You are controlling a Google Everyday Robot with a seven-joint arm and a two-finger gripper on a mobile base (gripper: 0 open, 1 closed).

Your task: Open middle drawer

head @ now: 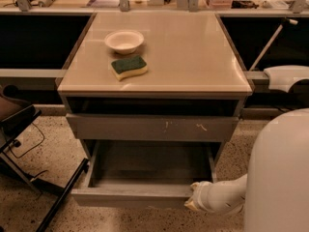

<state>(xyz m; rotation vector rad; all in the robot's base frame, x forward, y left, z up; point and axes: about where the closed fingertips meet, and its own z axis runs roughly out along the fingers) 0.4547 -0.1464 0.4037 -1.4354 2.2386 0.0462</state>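
Wide shallow grey handle-less middle drawer (126,196) pulled out under scratched grey drawer front (145,127); white gripper (194,200) at right end of its front edge, grip state not discernible; green-topped yellow sponge (129,67) on beige cabinet top (193,57).

The surface (193,57) is smooth and glossy. The middle drawer (130,195) looks like matt grey metal. The gripper (195,200), smooth white plastic, sits at that drawer's front right end. The floor (58,146) is speckled and matt.
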